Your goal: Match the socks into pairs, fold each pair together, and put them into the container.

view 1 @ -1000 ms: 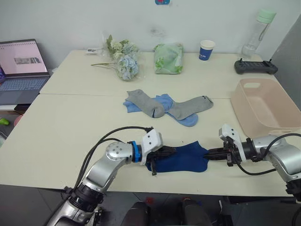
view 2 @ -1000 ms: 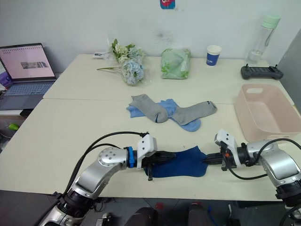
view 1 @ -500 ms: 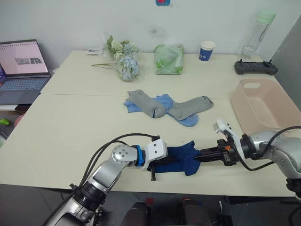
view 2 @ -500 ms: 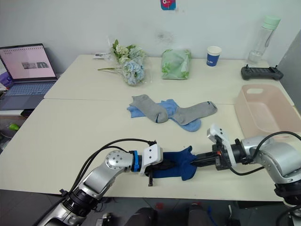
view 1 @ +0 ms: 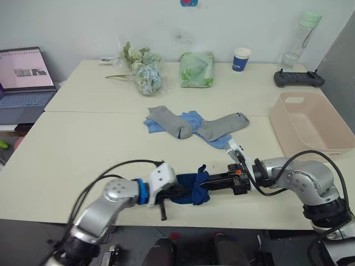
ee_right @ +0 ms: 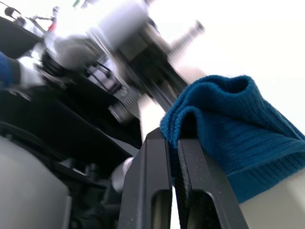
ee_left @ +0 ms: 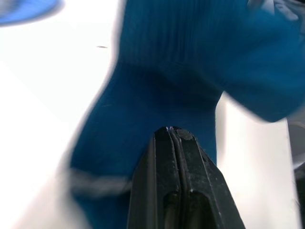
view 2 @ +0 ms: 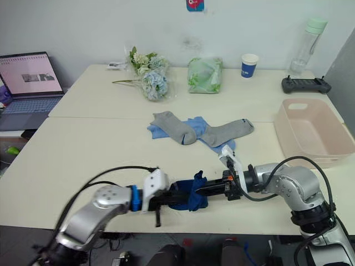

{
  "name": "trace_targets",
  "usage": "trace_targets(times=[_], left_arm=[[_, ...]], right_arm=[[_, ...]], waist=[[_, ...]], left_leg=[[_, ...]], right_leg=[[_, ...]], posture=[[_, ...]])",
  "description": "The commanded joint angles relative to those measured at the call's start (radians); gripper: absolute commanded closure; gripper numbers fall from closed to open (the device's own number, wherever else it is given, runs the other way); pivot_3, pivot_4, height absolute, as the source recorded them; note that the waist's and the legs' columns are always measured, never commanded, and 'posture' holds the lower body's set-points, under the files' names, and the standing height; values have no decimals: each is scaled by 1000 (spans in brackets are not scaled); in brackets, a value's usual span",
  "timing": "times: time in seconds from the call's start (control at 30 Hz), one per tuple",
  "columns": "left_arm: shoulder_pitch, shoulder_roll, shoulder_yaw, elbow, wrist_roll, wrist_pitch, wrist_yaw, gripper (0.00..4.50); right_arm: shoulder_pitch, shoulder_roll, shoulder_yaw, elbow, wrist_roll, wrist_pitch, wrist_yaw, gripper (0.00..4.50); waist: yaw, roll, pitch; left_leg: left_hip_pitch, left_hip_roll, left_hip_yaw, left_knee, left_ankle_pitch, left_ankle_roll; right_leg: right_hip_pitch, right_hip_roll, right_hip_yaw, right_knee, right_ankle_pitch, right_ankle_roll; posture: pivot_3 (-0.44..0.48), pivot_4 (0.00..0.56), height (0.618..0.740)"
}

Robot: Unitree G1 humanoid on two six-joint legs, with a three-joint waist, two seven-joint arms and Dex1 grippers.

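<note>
Right gripper [view 1: 204, 181], pinching navy pair [view 1: 189, 188], has carried its end left over left gripper [view 1: 176, 190], which is sliding out of fold. Fold nearly closed; tub [view 1: 310, 124] next.

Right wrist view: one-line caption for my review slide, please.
Right end effector shut on a folded edge of the navy sock, with the left arm's wrist close behind.

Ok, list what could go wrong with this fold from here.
1. The right gripper pinches only an edge of the navy socks, so the fabric may slip free mid-fold.
2. The left gripper and the right are very close across the bundle and might collide.
3. The bundle sits near the table's front edge and could drop off.
</note>
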Motion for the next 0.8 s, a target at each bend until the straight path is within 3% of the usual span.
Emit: trace_targets(times=[0.03, 0.1, 0.2, 0.3, 0.47, 0.57, 0.7, 0.8], left_arm=[[49, 81, 146, -116, -107, 67, -24, 4481], [66, 117, 215, -147, -151, 99, -17, 4481], [75, 144, 271, -168, -187, 124, -6, 4500], [72, 131, 294, -177, -214, 123, 15, 4500], [46, 95, 208, -194, -202, 99, 36, 4500], [18, 68, 132, -172, -156, 66, 44, 4500], [47, 62, -9, -62, -3, -66, 31, 4500], [53, 73, -75, 17, 112, -159, 47, 4500]], right_arm=[[-15, 37, 57, 11, -34, -54, 8, 4500], [-20, 41, 78, 18, -51, -71, 21, 4500], [-30, 48, 76, 30, -47, -72, 30, 3666], [-56, 44, 49, 41, -23, -50, 44, 2614], [-102, 43, -56, 48, 71, 61, 16, 851], [-101, 29, -99, 70, 87, 114, -16, 851], [-64, -35, 0, 70, -40, 71, -55, 851], [-63, -37, 7, 74, -52, 95, -77, 851]], waist=[[-8, 0, 0], [-9, 1, 1], [-7, 1, 1], [-7, 1, 1], [-7, 1, 1], [-3, 1, 1], [0, 2, 1], [-5, 2, 1]], left_leg=[[0, 0, 0, 0, 0, 0], [0, 0, 0, 0, 0, 0], [0, -1, 0, 0, 0, 0], [0, -2, 0, 0, 0, 0], [0, -1, 0, 0, 0, 0], [-1, -2, 0, 0, 0, 0], [0, -2, 2, -1, 0, 0], [0, -1, 2, -1, 0, 0]], right_leg=[[0, 0, 0, 0, 0, 0], [0, 0, 0, 0, 0, 0], [0, 0, 0, -1, 0, 0], [0, -1, 0, -2, 0, 0], [0, -1, 1, -2, 0, 0], [1, -1, 1, -2, 0, 0], [0, -1, 1, -2, 0, 0], [0, -1, 2, -2, 0, 0]], posture=[[0, 150, 740], [0, 150, 740], [0, 150, 740], [0, 150, 740], [0, 150, 740], [0, 150, 740], [0, 150, 740], [0, 150, 740]])
